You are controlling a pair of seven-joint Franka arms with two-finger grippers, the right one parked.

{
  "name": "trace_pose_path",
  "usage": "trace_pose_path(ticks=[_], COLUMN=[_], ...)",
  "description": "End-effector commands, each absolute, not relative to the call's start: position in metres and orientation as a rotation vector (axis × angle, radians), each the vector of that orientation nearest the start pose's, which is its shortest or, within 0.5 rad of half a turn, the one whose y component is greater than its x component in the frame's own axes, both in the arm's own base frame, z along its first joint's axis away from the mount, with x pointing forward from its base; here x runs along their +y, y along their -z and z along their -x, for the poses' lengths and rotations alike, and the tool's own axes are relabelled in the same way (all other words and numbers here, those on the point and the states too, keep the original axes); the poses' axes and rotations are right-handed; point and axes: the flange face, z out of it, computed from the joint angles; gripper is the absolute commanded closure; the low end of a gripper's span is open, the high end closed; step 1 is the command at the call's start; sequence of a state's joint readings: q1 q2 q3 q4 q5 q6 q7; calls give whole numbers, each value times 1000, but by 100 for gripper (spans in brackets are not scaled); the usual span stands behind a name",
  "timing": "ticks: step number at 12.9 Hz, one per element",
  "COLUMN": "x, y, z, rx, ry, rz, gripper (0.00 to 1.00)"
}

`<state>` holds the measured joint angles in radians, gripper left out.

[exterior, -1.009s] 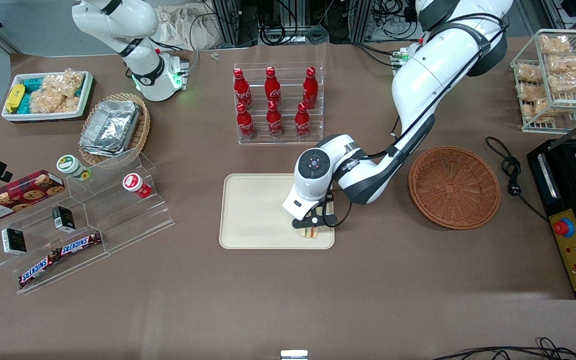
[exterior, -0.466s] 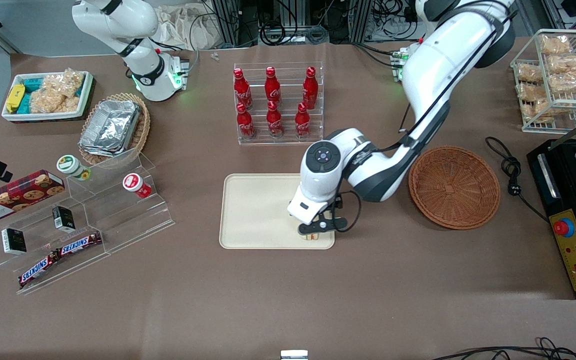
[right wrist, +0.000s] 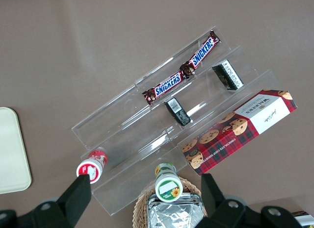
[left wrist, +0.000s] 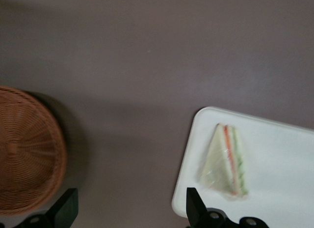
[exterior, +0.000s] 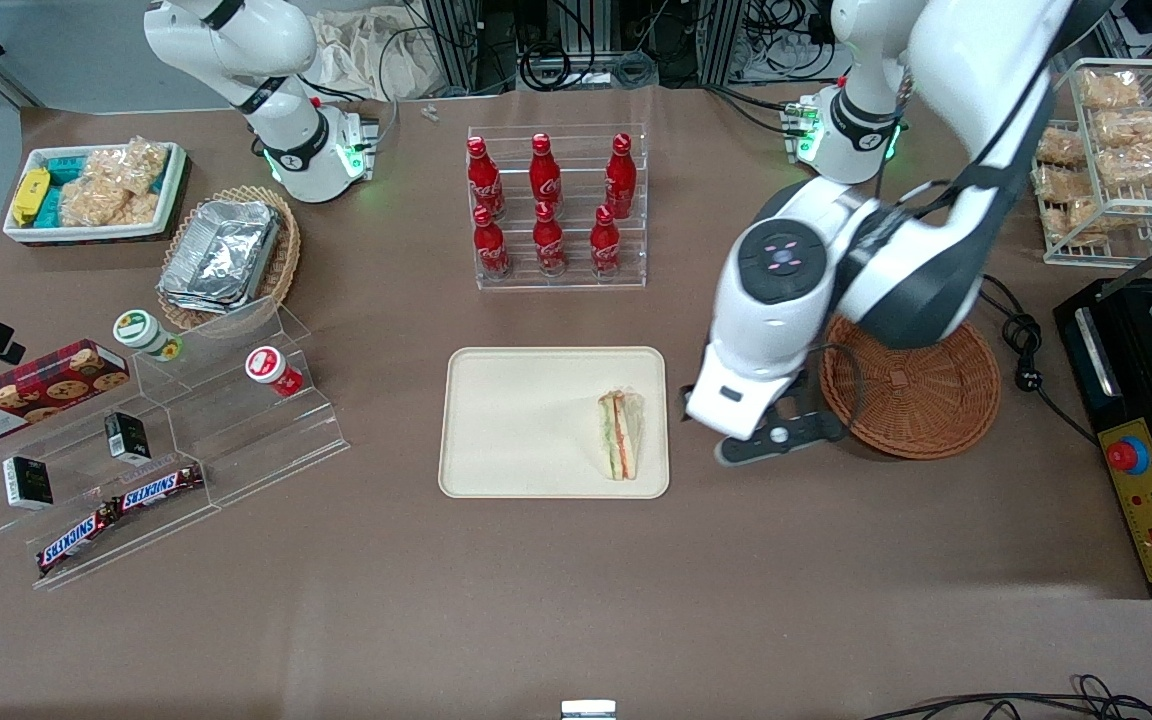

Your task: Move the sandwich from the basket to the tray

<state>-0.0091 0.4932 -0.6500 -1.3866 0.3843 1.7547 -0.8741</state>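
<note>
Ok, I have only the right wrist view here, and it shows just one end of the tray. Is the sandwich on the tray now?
Observer: Yes. The sandwich lies flat on the tray, at the end nearest the basket.
Operator: And where is the gripper?
Observer: The gripper hovers open over the table, between tray and basket, holding nothing.
Operator: Is something left in the basket?
Observer: The part of it that shows holds nothing; the arm covers part of its rim in the front view.

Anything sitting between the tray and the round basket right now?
Only bare table between the tray and basket, per the left wrist view. The open tool hovers above that gap; the sandwich lies on the tray.
</note>
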Motion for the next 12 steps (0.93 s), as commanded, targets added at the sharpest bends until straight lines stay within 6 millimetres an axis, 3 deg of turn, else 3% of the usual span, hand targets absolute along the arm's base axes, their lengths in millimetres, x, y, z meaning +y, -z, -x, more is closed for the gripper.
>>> trace_pose_path(ticks=[1,3,6,10,12], x=[-274,-221,-136,-50,-25], y=[-500,-520,-532,-539,-543], z=[-587,-582,-567,-570,-571], rx=[-230,-52,137,253,289], ry=[-2,-42,-61,-109,-134], rz=[3067,3111,3127,3123,3120], gripper=[1,1,1,1,1])
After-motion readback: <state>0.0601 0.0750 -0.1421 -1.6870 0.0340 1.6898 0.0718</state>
